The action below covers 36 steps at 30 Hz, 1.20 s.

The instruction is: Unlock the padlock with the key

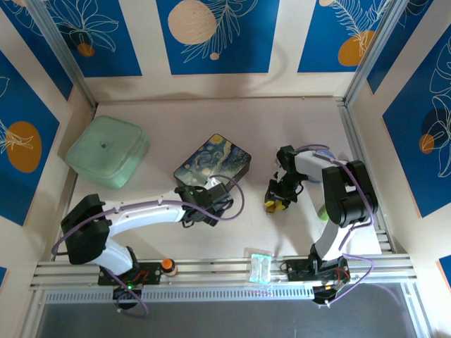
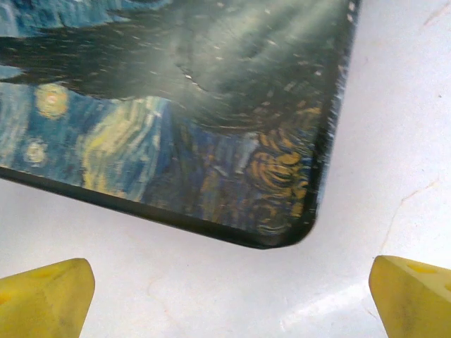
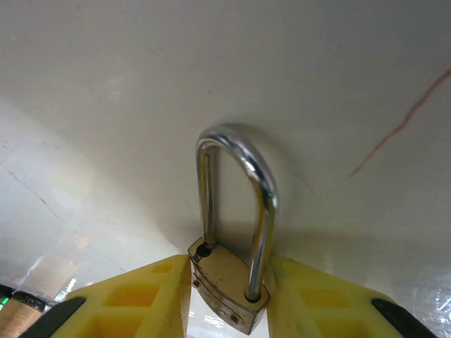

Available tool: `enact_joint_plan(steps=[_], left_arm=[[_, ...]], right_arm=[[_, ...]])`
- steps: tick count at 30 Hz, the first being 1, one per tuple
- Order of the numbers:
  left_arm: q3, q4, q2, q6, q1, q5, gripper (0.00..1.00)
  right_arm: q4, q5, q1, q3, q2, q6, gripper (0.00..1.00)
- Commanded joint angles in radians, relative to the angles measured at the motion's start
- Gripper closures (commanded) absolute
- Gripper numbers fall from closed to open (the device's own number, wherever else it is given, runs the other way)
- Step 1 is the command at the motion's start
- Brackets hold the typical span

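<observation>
Two right fingers (image 3: 141, 303) clamp the padlock (image 3: 224, 282) toward the tabletop (image 1: 211, 120) right edge, shackle outward, likely setting it down. Left fingers (image 2: 49, 292) gape wide over the box (image 2: 176, 127) corner.

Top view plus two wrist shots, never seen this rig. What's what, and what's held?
Two robot arms are bolted at the near edge of a table. The top view looks down from above and behind them. The other two pictures come from a camera on each wrist, with that arm's yellow fingers at the bottom. On the table lie a painted box and a pale green container. The left gripper is open beside the box's corner, holding nothing. The right gripper pinches the brass body of a padlock.
</observation>
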Motion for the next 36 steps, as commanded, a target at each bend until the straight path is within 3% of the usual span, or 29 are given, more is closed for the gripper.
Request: enact_joint_plan(steps=[1,4,11,14,24,30,31,32,33,36], left_arm=[[0.011,-0.034,0.010,-0.052,-0.013,-0.012,0.00],[0.006,-0.033,0.019,-0.058,-0.012,-0.045,0.01],[0.008,0.023,0.090,-0.085,0.002,-0.120,0.01],[0.028,-0.021,0.134,-0.147,0.009,-0.221,0.01],[-0.153,0.104,-0.026,-0.112,0.200,-0.124,0.01],[-0.263,0.267,-0.105,-0.031,0.420,0.029,0.01],[-0.261,0.263,-0.125,-0.020,0.420,0.003,0.01],[-0.260,0.256,-0.150,-0.019,0.421,-0.012,0.01],[-0.262,0.254,-0.175,-0.017,0.425,-0.033,0.01],[-0.299,0.288,-0.270,-0.017,0.515,-0.012,0.01]], right_arm=[[-0.001,-0.006,0.015,0.028,0.005,-0.005,0.62],[-0.026,0.038,0.029,0.025,0.001,-0.006,0.53],[-0.047,0.179,0.038,0.011,-0.097,0.019,0.47],[-0.041,0.214,0.044,0.016,-0.148,0.030,0.44],[0.023,0.260,0.030,-0.002,-0.301,0.032,0.41],[0.160,0.274,-0.020,-0.036,-0.417,0.005,0.33],[0.199,0.282,-0.033,-0.054,-0.450,-0.002,0.30],[0.240,0.295,-0.049,-0.076,-0.483,-0.004,0.06],[0.279,0.311,-0.066,-0.096,-0.514,-0.003,0.01],[0.454,0.314,-0.132,-0.184,-0.597,-0.051,0.01]])
